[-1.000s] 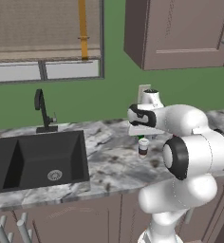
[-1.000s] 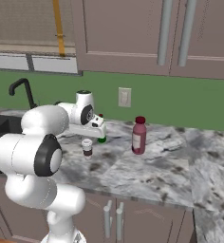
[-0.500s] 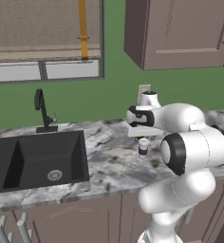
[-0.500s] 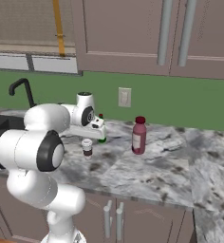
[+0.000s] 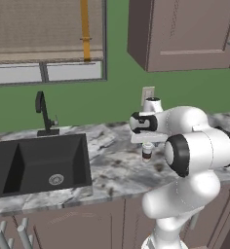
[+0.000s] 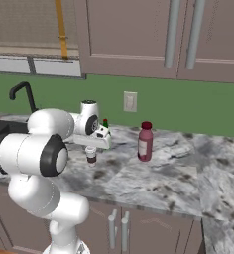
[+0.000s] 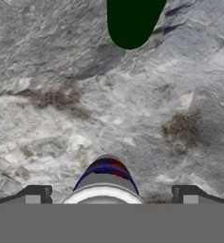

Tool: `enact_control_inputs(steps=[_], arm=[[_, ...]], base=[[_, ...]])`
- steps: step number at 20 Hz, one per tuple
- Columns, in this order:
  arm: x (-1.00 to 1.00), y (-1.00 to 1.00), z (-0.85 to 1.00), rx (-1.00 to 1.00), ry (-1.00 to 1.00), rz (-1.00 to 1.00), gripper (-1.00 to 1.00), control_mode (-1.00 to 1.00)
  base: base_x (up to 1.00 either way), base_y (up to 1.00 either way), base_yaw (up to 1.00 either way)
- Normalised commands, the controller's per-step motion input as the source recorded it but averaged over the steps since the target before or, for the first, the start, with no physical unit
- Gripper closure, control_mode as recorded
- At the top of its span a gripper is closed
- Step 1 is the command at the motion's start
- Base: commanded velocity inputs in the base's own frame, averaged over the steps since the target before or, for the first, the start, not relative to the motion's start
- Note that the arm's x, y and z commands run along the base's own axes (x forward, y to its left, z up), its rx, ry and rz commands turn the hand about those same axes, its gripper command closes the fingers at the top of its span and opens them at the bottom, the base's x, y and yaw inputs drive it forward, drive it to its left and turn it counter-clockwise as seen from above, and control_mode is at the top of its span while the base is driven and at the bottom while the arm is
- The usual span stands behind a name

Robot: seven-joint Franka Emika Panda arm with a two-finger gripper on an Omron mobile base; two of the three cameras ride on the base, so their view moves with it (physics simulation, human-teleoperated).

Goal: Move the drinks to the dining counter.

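Two drinks stand clear on the marble table (image 6: 153,181), beside the black sink (image 5: 36,163): furthest right of it the red juice bottle (image 6: 145,142), nearer it the short white-topped cup (image 6: 91,155). Over that cup hangs the hand (image 7: 108,193), fingers spread wide, gripping nothing.

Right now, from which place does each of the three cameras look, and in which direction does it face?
Left base view: behind the arm's left, facing the black sink and marble counter; white arm at right.
Right base view: behind the arm's right, facing the same counter and a dark-red bottle; white arm at left.
Hand view: on the hand, looking down between the open gripper fingertips at a short white-topped cup.
Shared: both base views show this cup under the hand.
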Motion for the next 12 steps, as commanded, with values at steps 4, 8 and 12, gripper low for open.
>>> enact_control_inputs(steps=[4, 8, 12], arm=[[-0.05, 0.01, -0.01, 0.0, 0.0, 0.0, -1.0, -1.0], [-0.06, 0.05, -0.01, 0.0, 0.0, 0.0, -1.0, -1.0], [-0.08, 0.03, -0.03, 0.0, 0.0, 0.0, -1.0, -1.0]], base=[[0.0, 0.0, 0.0], [0.0, 0.0, 0.0], [0.0, 0.0, 0.0]])
